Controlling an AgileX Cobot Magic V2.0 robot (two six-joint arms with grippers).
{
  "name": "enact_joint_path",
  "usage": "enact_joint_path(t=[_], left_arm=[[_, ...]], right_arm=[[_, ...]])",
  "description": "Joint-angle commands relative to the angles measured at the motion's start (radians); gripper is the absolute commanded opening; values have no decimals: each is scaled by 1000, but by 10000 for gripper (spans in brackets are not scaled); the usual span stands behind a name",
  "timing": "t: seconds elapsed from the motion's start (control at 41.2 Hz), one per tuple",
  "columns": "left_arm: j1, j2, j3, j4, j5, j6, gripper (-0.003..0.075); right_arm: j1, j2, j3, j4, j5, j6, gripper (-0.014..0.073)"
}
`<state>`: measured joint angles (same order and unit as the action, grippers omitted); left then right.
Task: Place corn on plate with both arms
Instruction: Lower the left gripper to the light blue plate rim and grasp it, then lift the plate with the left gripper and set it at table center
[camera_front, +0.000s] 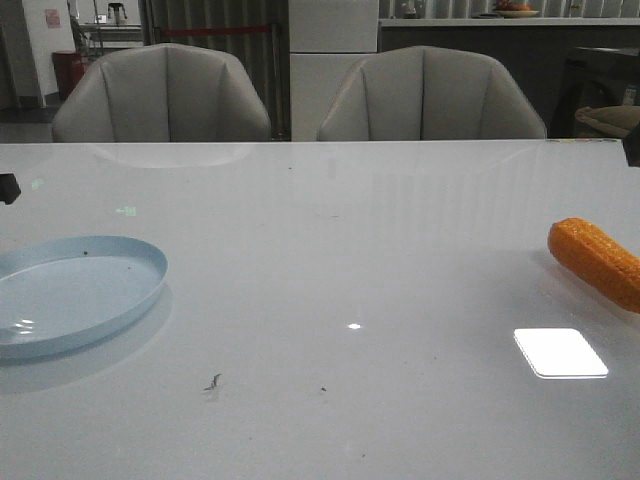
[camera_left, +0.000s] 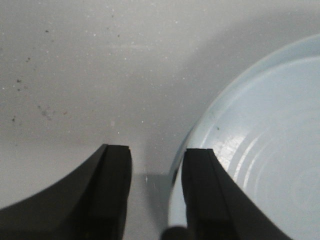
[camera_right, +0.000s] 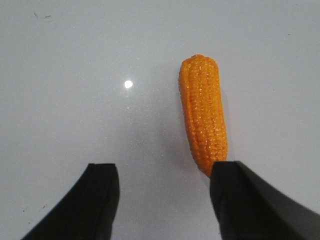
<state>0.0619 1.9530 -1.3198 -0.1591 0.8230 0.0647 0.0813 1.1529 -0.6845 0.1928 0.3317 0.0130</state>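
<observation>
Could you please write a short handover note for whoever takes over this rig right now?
Left gripper: open, empty, above the table beside the plate's rim.
Right gripper: open, empty, over the table; one finger overlaps the corn's near end in the wrist view.
Corn: lying on the table at the far right.
Plate: far left, nothing on it.
Done: nothing yet.
Left: grasp the corn and set it on the plate.

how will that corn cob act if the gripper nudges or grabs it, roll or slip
The corn looks round and tapered, so a nudge would probably roll it in a curve. Its glossy, bumpy surface suggests hard plastic: likely stiff, perhaps slippery on the smooth table.
</observation>
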Motion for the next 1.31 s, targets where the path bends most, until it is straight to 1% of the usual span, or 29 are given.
enact_joint_path(t=[0.0,0.219,0.267,0.364,0.413,0.534,0.68,0.801,0.899,1.044,1.19,1.287], left_arm=[[1,-38,-28,-32,-34,-1,310],[-3,-1,-28,-88,-34,-1,300],[-7,9,-28,-84,-26,1,254],[-9,12,-28,-84,-14,1,76],[-9,12,-30,-84,-14,1,110],[-9,12,-55,-82,15,1,91],[-9,12,-152,-89,108,1,91],[-11,12,-261,-147,213,3,91],[-20,12,-346,-229,281,38,91],[-73,12,-434,-334,321,55,91],[-152,12,-451,-379,307,55,91],[-214,18,-451,-381,294,55,91]], right_arm=[[-4,-14,-37,2,-51,-5,507],[-4,-14,-37,2,-53,-5,507],[-4,-14,-37,2,-53,-5,507],[-4,-14,-37,2,-51,-5,507],[-4,-14,-37,2,-51,-5,507],[-4,-14,-37,2,-50,-5,507],[-4,-14,-37,2,-45,-5,507],[-4,-14,-37,2,-39,-5,507],[-4,-14,-37,2,-39,-5,507],[-4,-14,-37,2,-39,-5,507],[-4,-14,-37,2,-39,-5,507],[-4,-14,-37,2,-40,-5,507]])
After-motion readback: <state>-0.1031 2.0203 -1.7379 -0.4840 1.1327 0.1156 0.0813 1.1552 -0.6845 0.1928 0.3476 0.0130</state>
